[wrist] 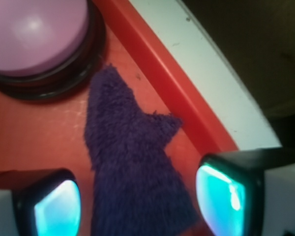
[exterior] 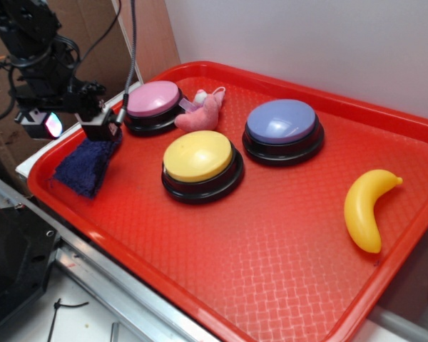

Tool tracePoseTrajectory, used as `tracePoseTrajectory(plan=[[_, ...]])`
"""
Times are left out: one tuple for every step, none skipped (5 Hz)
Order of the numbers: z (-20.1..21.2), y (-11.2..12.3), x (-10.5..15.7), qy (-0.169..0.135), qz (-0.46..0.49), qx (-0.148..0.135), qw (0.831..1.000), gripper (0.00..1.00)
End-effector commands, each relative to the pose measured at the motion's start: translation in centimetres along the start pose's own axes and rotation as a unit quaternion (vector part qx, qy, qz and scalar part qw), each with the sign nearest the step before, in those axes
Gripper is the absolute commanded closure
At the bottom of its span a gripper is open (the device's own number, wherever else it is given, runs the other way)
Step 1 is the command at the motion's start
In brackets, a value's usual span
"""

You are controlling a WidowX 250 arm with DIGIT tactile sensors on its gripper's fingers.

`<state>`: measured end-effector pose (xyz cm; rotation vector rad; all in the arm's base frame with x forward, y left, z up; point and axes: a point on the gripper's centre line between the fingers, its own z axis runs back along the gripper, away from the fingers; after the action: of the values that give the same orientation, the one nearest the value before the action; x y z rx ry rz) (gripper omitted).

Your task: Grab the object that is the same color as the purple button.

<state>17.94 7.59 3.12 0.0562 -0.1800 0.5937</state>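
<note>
A small dark purple-blue fuzzy cloth [exterior: 85,165] is seen lying flat on the red tray [exterior: 271,271], close to the tray's rim at about nine o'clock in the exterior view. In the wrist view the same cloth [wrist: 132,162] is shown stretched between the two fingers, with one pad [wrist: 56,209] at seven o'clock and the other at four o'clock; the jaws are held apart, and no clamping on the cloth can be made out — bare gaps are visible on either side of the fabric. The gripper [exterior: 100,128] is positioned directly over the cloth's upper end, just beside the pink-domed button [exterior: 153,103], which is found at eleven o'clock on the tray and fills the upper left corner of the wrist view. A pink plush toy [exterior: 203,114] is rested against that button's right side. The purple button [exterior: 282,128] — lavender dome on a black base — is placed near twelve o'clock, well apart from the cloth. A yellow-domed button [exterior: 200,164] is set between them, near the tray's centre. A yellow banana [exterior: 367,206] is laid at three o'clock.
</note>
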Motion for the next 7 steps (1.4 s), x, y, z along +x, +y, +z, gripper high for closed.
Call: tracePoseTrajectory(plan=[[-2.2, 0.1, 1.2, -0.006, 0.003, -0.021, 1.000, 0.00], [-2.8, -0.1, 1.0, -0.004, 0.005, -0.026, 1.000, 0.00], [-2.7, 0.0, 0.8, -0.004, 0.012, -0.031, 0.999, 1.00], [-2.2, 0.0, 0.7, -0.002, 0.011, -0.028, 1.000, 1.00], [-1.3, -0.4, 0.7, 0.000, -0.004, -0.018, 1.000, 1.00], [1.0, -1.4, 0.6, 0.027, -0.053, -0.014, 0.998, 1.00], [3.9, -2.8, 0.0, 0.056, -0.117, -0.026, 0.991, 1.00]])
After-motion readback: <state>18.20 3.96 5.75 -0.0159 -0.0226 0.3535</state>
